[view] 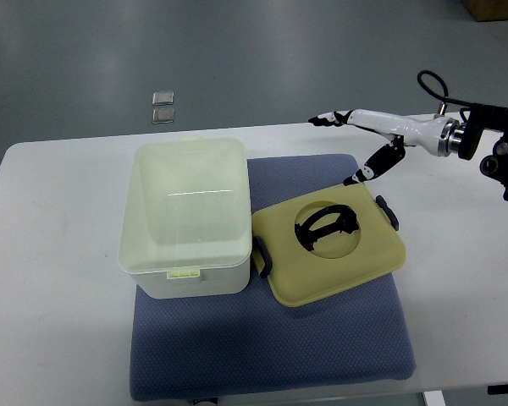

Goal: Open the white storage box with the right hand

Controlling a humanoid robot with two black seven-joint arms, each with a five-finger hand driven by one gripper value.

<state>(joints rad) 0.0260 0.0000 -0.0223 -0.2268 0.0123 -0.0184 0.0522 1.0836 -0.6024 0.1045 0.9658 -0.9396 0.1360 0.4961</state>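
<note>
**Box stands open, lid laid aside as robot's hand hangs near**

The white storage box [186, 222] sits open on the left part of a blue mat [322, 347], its pale interior bare to the camera and apparently holding nothing. Its yellowish lid [328, 254] lies flat on the mat just beside the box's right wall, top side up, with the dark folding handle [326, 225] resting in its round recess and a dark latch [386, 211] showing at each end. Set down there, the lid leaves the mouth of the box free, so the opening looks finished. Above the lid's far edge, the right hand [356, 144] hangs over the white table [51, 279], fingers spread and holding nothing, well apart from the box but with one fingertip close to the lid. Two small square packets [162, 106] lie on the floor beyond the table.
</note>
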